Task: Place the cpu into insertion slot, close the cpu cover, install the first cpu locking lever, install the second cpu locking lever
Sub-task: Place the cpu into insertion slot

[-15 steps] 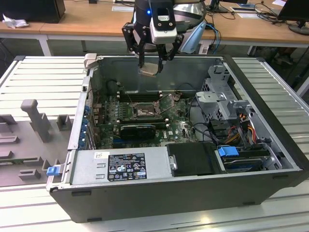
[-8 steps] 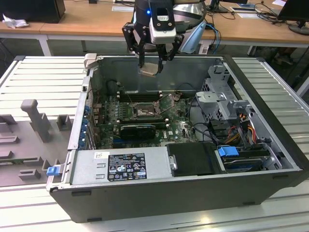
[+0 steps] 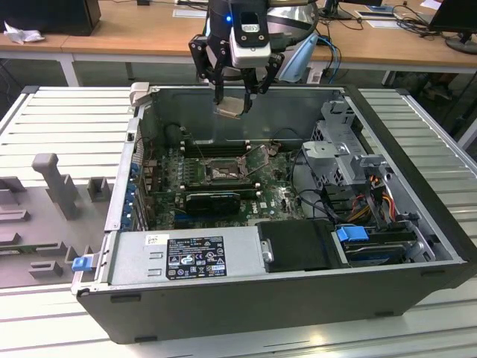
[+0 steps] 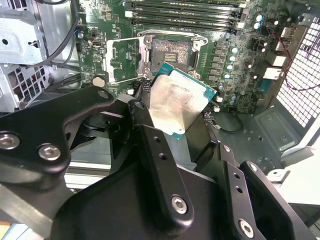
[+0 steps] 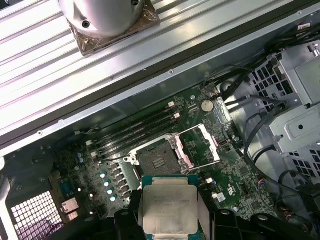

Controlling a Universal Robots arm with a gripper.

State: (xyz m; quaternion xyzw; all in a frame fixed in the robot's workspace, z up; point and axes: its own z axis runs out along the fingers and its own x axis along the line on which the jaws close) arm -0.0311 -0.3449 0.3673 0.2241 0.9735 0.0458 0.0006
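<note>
My gripper (image 3: 233, 101) hangs above the open computer case, near its far wall, shut on the cpu (image 3: 230, 109). In both wrist views the cpu (image 4: 180, 102) (image 5: 170, 205) is a flat square chip with a pale metal face, clamped by its edges between the black fingers (image 4: 150, 135) and tilted. Well below it on the motherboard lies the insertion slot (image 3: 223, 171) (image 4: 170, 52) (image 5: 157, 161), its dark pin field bare. The cpu cover (image 4: 125, 60) (image 5: 200, 147) is swung open beside the slot.
RAM slots (image 3: 216, 147) run behind the socket and a black graphics card (image 3: 212, 201) lies in front of it. A drive cage (image 3: 335, 160) with cables fills the exterior view's right of the case. The power supply (image 3: 186, 257) sits at the near wall. Grey fixtures (image 3: 56, 183) stand outside on the table.
</note>
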